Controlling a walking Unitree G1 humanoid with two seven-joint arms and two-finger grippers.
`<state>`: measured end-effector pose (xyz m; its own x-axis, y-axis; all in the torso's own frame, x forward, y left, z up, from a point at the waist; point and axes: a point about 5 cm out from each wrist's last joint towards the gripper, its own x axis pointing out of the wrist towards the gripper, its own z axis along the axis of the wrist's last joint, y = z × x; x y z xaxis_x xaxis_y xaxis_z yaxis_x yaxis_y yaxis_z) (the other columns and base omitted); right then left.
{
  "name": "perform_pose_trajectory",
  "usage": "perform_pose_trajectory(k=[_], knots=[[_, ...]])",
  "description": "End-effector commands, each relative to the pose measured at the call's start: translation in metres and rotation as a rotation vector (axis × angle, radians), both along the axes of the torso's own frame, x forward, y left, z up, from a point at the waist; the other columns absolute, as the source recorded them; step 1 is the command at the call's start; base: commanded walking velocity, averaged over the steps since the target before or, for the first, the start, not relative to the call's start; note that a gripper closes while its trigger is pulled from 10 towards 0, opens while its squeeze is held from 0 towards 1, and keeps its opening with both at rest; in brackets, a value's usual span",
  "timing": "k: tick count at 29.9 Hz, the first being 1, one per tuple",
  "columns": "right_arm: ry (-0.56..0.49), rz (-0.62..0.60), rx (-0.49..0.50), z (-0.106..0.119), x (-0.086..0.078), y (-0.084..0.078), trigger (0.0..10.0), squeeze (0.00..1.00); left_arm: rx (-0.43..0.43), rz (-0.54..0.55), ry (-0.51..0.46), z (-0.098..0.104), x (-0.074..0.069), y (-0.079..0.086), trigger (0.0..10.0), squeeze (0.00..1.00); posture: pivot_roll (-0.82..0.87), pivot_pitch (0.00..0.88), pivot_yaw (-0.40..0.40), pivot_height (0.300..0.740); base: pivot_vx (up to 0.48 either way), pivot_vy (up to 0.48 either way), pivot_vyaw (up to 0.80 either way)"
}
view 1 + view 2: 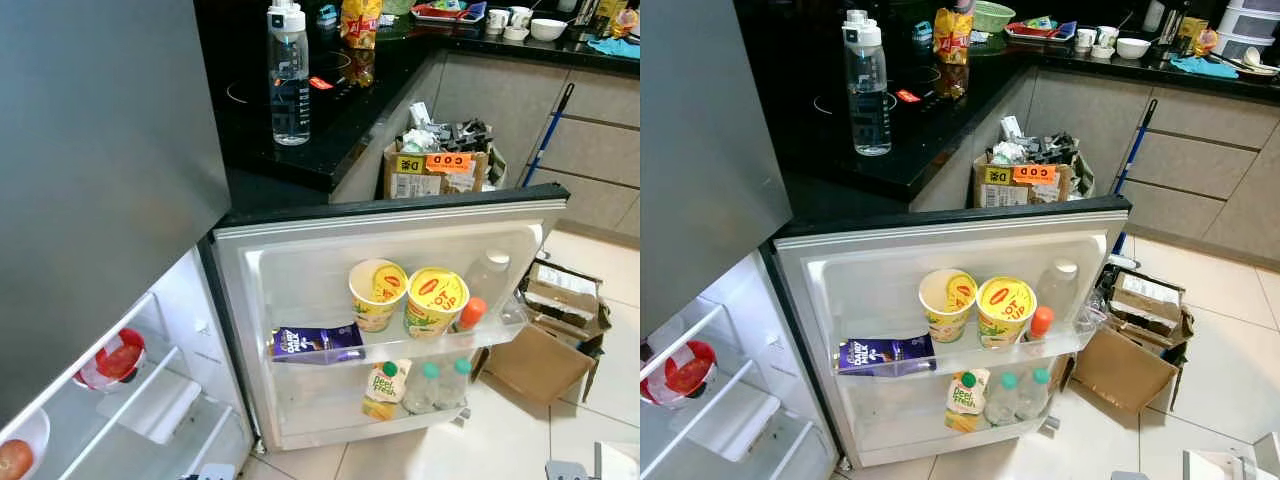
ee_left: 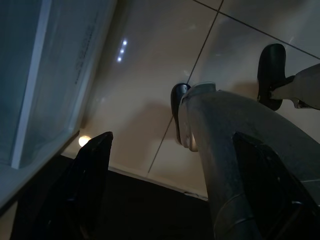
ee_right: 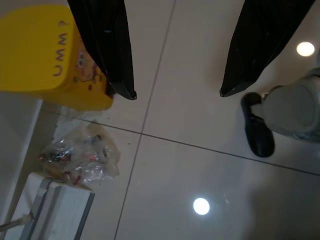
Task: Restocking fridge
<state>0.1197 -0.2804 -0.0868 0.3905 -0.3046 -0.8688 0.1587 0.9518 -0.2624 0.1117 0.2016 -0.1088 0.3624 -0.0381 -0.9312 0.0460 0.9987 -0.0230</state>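
Left gripper (image 2: 172,190) hanging low over the tiled floor (image 2: 150,95), black fingers (image 2: 87,175) spread wide with nothing between them, robot's own grey leg and dark foot (image 2: 178,107) just past them, white fridge edge off to one side. Right gripper (image 3: 175,92) same deal: fingers (image 3: 107,45) parted and empty, pointing down at pale tiles, with a yellow box (image 3: 47,55) lettered "UMM", a crumpled clear plastic bag (image 3: 82,155) near it, and another dark foot (image 3: 257,130).

Up top, from the head cameras: fridge door (image 1: 400,240) swung wide open, taken here as the landmark. On its upper shelf, two yellow noodle cups (image 1: 378,294) (image 1: 436,300) side by side, touching or nearly so. Just beside the second cup, a clear bottle with an orange cap (image 1: 472,312), and behind that a bigger clear bottle with a white cap (image 1: 490,272). Toward the hinge end of the same shelf, a purple Dairy Milk bar (image 1: 315,342) lying flat. On the lower door shelf, a yellow juice bottle with a green cap (image 1: 385,390) next to two small clear green-capped bottles (image 1: 422,388) (image 1: 455,382).

Hinge side of the door, inside the fridge body: a red bowl (image 1: 115,362) on a glass shelf. Behind the door, black countertop (image 1: 320,130) with a tall clear water bottle (image 1: 289,75) standing upright and a yellow snack bag (image 1: 360,22) farther back. Past the door's free end, open cardboard boxes (image 1: 545,345) on the floor.
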Motion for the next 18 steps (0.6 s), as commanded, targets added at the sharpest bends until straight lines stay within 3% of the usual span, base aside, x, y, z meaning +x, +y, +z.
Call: perform_pose_trajectory(k=[1,11,18], knots=[[0.005,0.025,-0.008,0.0008,0.0,-0.0021,10.0,0.0,0.004,-0.009,0.041,-0.0032,-0.0118,0.0001,10.0,0.0,-0.08,0.0,-0.041,0.74,0.0,-0.375,0.0],[0.008,0.047,0.015,-0.0008,-0.0024,0.0008,10.0,0.0,-0.003,-0.006,0.056,-0.0053,-0.019,-0.0029,10.0,0.0,-0.07,0.0,-0.051,0.74,0.0,-0.387,0.0],[0.007,0.133,0.02,0.0007,0.0049,0.004,10.0,0.0,-0.01,-0.01,0.054,-0.0054,-0.0179,-0.0051,10.0,0.0,-0.09,0.0,-0.062,0.74,0.0,-0.396,0.0]])
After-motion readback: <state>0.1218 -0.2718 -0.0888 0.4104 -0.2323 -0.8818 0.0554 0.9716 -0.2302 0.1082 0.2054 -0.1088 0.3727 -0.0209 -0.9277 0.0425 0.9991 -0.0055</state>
